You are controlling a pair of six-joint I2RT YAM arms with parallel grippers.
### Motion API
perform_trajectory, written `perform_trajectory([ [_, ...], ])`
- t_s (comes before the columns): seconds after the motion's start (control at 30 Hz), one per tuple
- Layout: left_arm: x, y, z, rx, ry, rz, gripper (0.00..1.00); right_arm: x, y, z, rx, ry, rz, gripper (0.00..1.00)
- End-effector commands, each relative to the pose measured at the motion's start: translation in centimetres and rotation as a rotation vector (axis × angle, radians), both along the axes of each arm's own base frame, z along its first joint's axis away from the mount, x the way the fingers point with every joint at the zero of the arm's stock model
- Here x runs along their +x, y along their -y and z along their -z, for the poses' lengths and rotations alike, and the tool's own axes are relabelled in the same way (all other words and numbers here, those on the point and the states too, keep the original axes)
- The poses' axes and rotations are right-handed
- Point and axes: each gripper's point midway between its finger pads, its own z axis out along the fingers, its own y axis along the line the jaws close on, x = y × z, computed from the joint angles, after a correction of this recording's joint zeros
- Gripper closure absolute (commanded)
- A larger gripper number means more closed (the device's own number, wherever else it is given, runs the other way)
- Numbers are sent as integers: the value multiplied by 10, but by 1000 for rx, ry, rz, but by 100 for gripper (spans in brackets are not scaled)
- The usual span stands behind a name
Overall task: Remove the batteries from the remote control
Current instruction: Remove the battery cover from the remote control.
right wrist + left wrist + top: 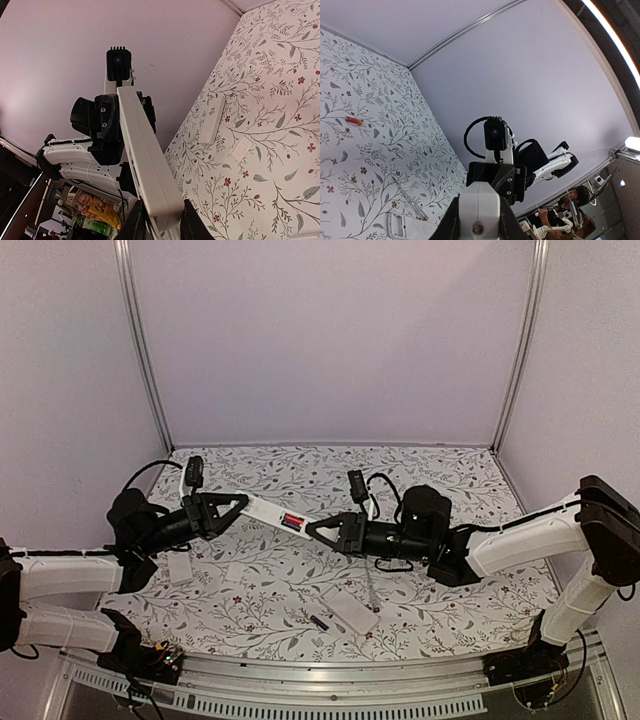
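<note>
A white remote control (275,512) hangs above the table, gripped at both ends. My left gripper (240,503) is shut on its left end and my right gripper (313,530) on its right end. Red and blue batteries (293,522) show in its open compartment. The left wrist view has the remote's end (479,205) between my left gripper's (479,222) fingers. In the right wrist view the remote's long edge (142,155) runs out from my right gripper (162,225). A loose battery (320,622) lies near the front; it looks dark in the top external view.
A second white remote (351,610) lies at front centre with a thin stick tool (372,590) beside it. A white cover (180,568) and a small white piece (235,571) lie front left. Grey walls close in the floral-patterned table (450,480).
</note>
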Motion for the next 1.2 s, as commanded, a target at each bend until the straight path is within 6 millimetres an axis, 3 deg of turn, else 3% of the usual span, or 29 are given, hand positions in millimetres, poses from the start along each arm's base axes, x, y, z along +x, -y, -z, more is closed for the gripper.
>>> perform_trajectory([
  [0.0, 14, -12, 18, 53, -34, -98, 100, 7, 8, 7, -16, -5, 31, 78],
  [0.27, 16, -13, 21, 66, -41, -108, 100, 8, 8, 7, -12, -9, 28, 71],
  [0.67, 17, -15, 22, 64, -53, -116, 100, 8, 10, 15, -22, -19, 31, 100],
  [0.93, 25, -26, 32, 118, -78, -153, 100, 16, 22, 25, -58, -18, 73, 100],
  [1.17, 27, -34, 50, 224, -89, -141, 100, 27, 43, 37, -189, 28, 159, 89],
])
